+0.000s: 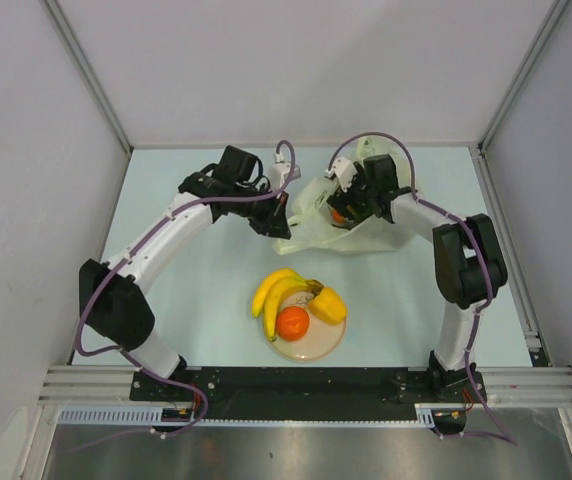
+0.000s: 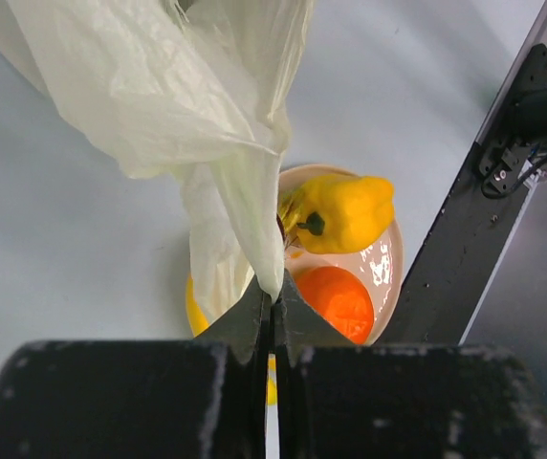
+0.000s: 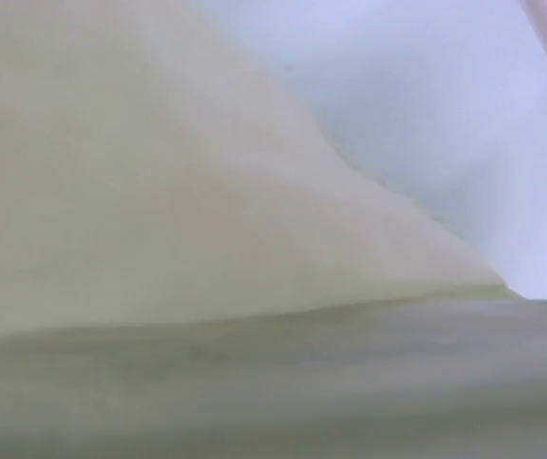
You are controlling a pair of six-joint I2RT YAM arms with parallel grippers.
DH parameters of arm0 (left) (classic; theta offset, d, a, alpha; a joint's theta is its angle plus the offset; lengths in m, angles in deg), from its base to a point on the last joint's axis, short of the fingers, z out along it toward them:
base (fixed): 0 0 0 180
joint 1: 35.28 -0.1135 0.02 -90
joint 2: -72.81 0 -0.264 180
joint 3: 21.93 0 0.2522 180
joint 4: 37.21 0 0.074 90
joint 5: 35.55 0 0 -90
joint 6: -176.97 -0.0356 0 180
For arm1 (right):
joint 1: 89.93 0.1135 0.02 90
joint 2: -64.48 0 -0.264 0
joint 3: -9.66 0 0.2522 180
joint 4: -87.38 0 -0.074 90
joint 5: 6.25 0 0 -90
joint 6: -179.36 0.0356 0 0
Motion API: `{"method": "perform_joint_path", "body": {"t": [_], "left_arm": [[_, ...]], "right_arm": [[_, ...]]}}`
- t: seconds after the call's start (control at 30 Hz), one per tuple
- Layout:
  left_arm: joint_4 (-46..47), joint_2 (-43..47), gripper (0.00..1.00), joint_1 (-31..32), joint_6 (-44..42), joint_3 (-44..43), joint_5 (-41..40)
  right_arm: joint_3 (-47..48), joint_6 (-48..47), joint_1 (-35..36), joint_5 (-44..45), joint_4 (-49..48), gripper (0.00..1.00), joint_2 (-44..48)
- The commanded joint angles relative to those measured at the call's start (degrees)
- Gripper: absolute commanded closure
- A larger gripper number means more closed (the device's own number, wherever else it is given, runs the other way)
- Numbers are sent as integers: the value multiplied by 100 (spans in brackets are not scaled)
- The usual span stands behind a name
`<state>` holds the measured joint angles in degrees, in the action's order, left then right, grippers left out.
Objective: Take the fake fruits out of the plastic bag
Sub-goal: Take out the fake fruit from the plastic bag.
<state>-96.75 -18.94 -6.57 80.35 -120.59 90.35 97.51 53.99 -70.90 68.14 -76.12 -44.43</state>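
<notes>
Crinkly pale-yellow plastic bag [image 1: 366, 238] is pinched at its edge by your closed left gripper [image 2: 272, 298]. Three glossy toy fruits [image 1: 292, 322] lie on the round beige plate [image 1: 323, 346]. Your right gripper [image 1: 347, 204] sits in the bag's mouth, its jaws hidden by film, so you cannot tell their state. Next, grip the orange shape [image 1: 338, 213] inside and lift.
</notes>
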Motion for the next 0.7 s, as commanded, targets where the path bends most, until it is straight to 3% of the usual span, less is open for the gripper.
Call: {"method": "perform_joint_path", "body": {"t": [0.0,0.2,0.3,0.4,0.5,0.67], "left_arm": [[-28,-80,100,-41,-147,-395,-21],[8,-72,100,-41,-112,-387,-83],[-10,-54,100,-41,-173,-395,-136],[-1,-80,100,-41,-174,-387,-145],[86,-115,100,-41,-95,-404,-110],[210,-142,100,-41,-24,-492,-92]], "right_arm": [[1236,-1480,-189,-793,2040,12,-675],[2662,-1271,-443,-916,3310,17,-1808],[2989,-1366,-488,-1179,3706,25,-1951],[2726,-1525,-453,-1347,3681,47,-1540],[2173,-1595,-356,-1382,3462,62,-820],[1417,-1385,-356,-1619,3224,68,359]]}}
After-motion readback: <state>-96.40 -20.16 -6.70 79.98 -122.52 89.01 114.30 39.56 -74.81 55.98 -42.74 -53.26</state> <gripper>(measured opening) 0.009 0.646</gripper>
